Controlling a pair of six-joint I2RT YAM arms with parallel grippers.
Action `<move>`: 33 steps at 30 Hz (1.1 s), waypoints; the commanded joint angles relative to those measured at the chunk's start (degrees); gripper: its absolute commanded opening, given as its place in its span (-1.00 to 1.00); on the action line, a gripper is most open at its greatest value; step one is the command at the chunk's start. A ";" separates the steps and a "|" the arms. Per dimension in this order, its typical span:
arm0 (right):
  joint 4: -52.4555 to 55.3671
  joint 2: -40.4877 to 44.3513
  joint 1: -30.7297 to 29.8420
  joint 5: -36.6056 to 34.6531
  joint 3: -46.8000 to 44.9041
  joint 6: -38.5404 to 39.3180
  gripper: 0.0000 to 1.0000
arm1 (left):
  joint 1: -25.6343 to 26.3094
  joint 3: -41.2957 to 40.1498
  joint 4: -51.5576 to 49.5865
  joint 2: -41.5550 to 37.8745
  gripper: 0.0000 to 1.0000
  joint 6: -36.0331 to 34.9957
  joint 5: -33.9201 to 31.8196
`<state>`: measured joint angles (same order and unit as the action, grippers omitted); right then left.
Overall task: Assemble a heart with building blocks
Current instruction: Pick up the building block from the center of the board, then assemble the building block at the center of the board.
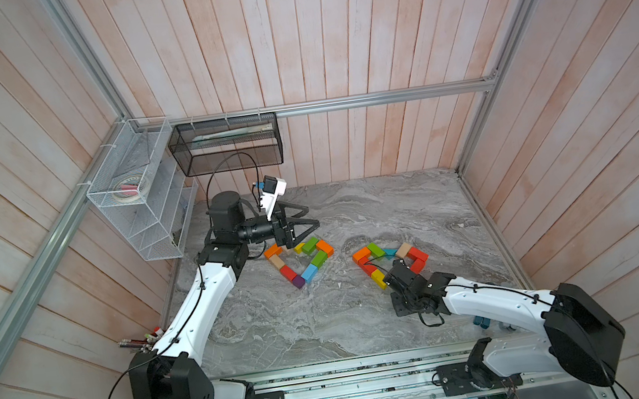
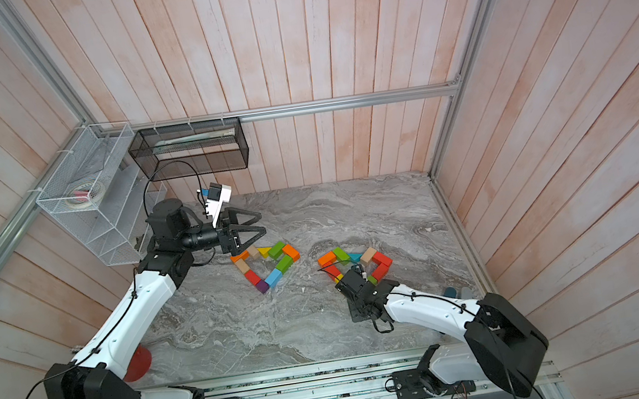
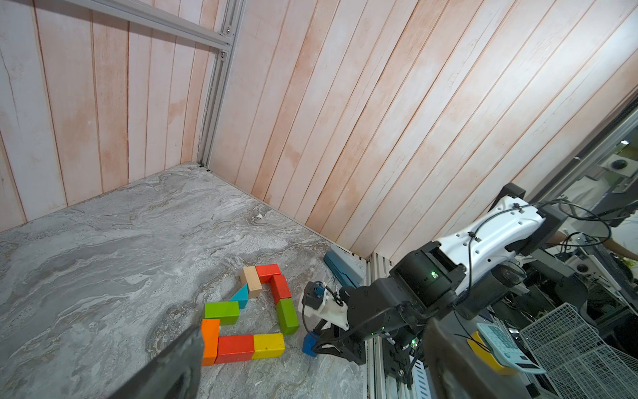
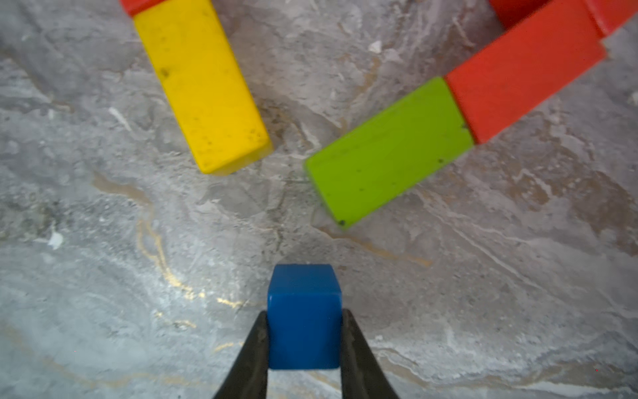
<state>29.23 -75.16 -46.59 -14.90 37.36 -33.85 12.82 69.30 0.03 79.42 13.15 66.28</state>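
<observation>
The building blocks lie in two groups in both top views. One is a closed heart outline (image 1: 300, 259) near the left arm. The other is a heart outline (image 1: 391, 260) whose near point stands open, between a yellow brick (image 4: 202, 86) and a green brick (image 4: 386, 148) that joins a red brick (image 4: 524, 69). My right gripper (image 4: 304, 321) is shut on a blue cube (image 4: 303, 311), low over the table just short of that gap. The cube also shows in the left wrist view (image 3: 309, 343). My left gripper (image 1: 309, 217) is open and holds nothing, hovering behind the closed heart.
A white wire basket (image 1: 132, 191) and a black mesh basket (image 1: 226, 143) hang at the back left corner. Blue-grey bars (image 1: 482, 319) lie by the right arm near the right wall. A red disc (image 2: 138, 363) sits under the left arm. Plank walls enclose three sides.
</observation>
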 commanded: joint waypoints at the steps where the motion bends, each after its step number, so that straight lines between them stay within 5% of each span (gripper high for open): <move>1: -1.21 -2.57 -1.96 2.06 1.74 3.87 -0.61 | 0.32 -0.65 1.20 -0.15 0.99 0.14 1.26; 13: 1.13 -11.41 -2.34 0.43 11.08 13.89 -0.61 | 0.29 -0.68 0.86 -0.36 1.00 -0.22 1.19; 33: 9.55 -16.51 -2.34 -5.22 17.38 13.46 -0.63 | 0.31 -0.53 0.58 -0.62 1.00 -0.45 1.14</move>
<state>36.01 -90.78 -48.62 -17.12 53.30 -19.86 12.91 69.30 -0.01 79.42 13.13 66.89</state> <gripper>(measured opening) 0.297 0.998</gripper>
